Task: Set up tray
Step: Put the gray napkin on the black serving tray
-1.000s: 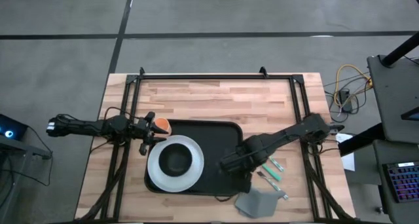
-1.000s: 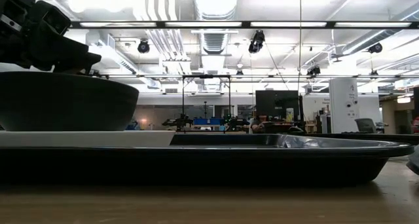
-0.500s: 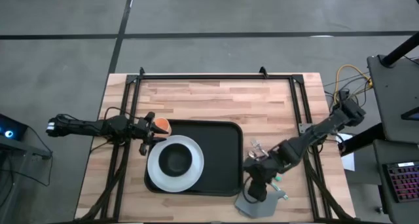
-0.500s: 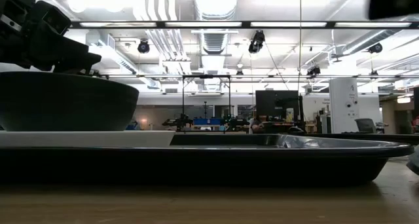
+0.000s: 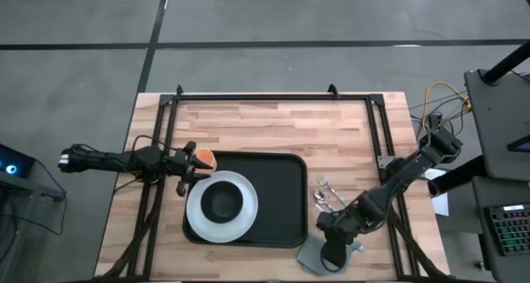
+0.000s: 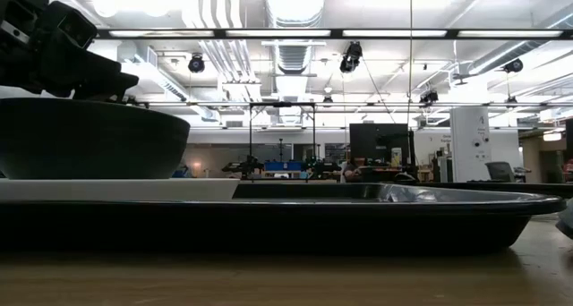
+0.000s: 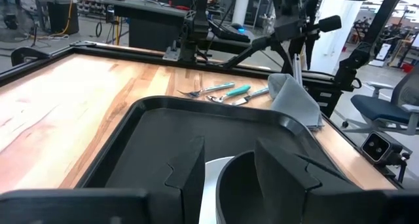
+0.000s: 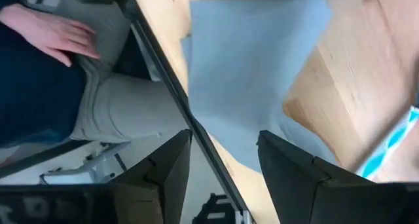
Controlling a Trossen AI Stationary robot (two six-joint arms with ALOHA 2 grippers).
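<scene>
Down at the near edge of the table, the right gripper (image 5: 331, 251) hangs right over the folded grey cloth napkin (image 5: 317, 256), fingers parted with nothing between them. Just beyond it lies a small bunch of metal cutlery with teal handles (image 5: 334, 202). Beside those, mid-table, sits the large flat black tray with rounded corners (image 5: 277, 192), carrying a round white plate (image 5: 199, 215) with a dark bowl (image 5: 222, 201) on it. I'd guess the tray is stiff, light-ish and a bit slick, so pinch the raised rim. Over at the far left corner of the tray, the left gripper (image 5: 184, 164) waits beside an orange cup (image 5: 202, 158), fingers spread, empty.
</scene>
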